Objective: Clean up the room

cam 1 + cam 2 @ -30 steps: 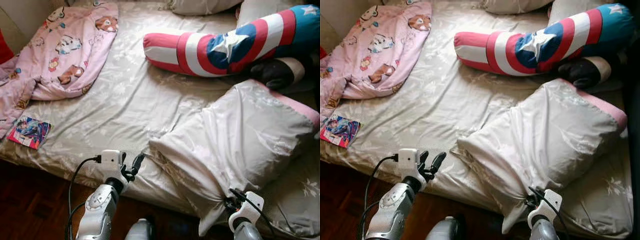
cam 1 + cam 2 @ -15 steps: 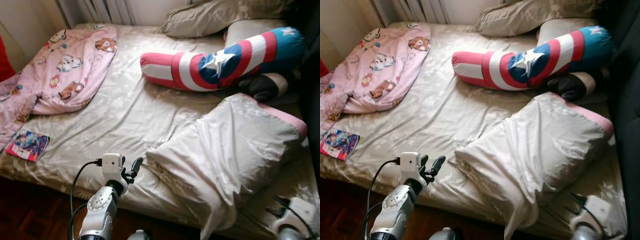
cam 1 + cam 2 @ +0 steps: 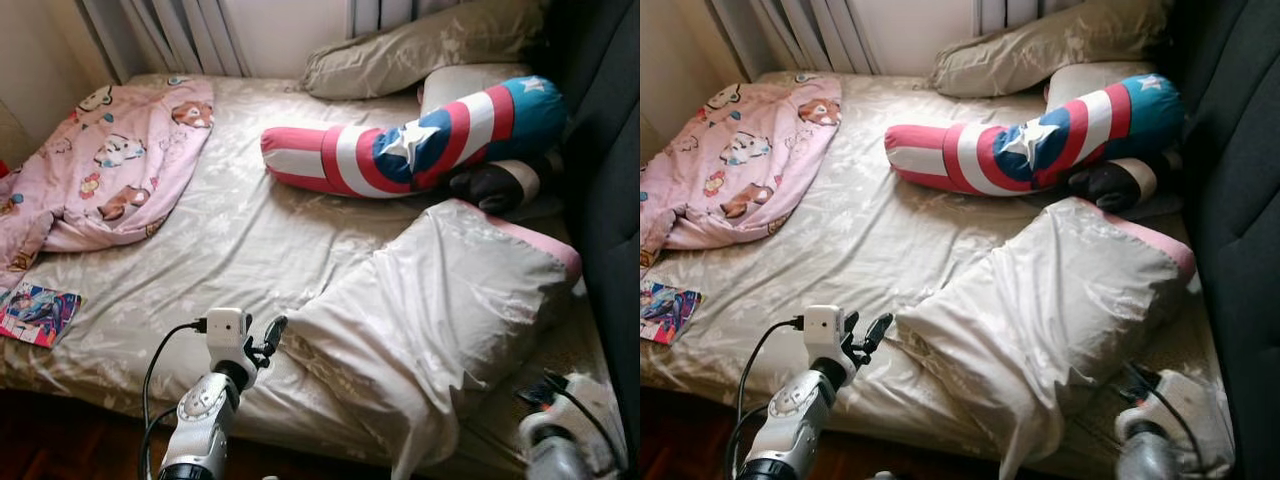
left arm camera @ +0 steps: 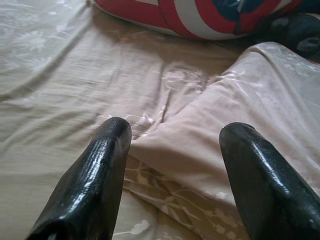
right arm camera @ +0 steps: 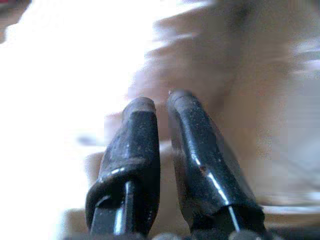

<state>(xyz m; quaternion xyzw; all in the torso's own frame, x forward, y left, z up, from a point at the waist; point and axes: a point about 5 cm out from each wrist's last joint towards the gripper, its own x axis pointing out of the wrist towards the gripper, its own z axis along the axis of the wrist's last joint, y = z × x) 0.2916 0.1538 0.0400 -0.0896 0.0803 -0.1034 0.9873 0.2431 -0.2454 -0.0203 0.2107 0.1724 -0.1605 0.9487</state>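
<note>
Before you, on the near right of the bed (image 3: 250,220) covered in a beige floral sheet: one large white satin pillow with a pink far edge (image 3: 440,300), lying slantwise, its near corner hanging over the bed's near edge.

Left gripper (image 4: 172,137): fingers (image 4: 95,170) spread wide, holding nothing, poised just beside the pillow's near-left corner.

Right gripper (image 5: 157,107): low at the near right, beside the pillow's near right side; fingers drawn close together with only a thin gap, nothing visibly between them; that view is blurred.

Beyond the pillow: one long bolster striped red, white and blue with a white star (image 3: 400,145), lying across the far middle. Far right: two beige pillows (image 3: 420,50), one behind the other.

Far left: one pink cartoon-print blanket (image 3: 110,160), crumpled. Near left edge: one colourful flat booklet (image 3: 38,312).
</note>
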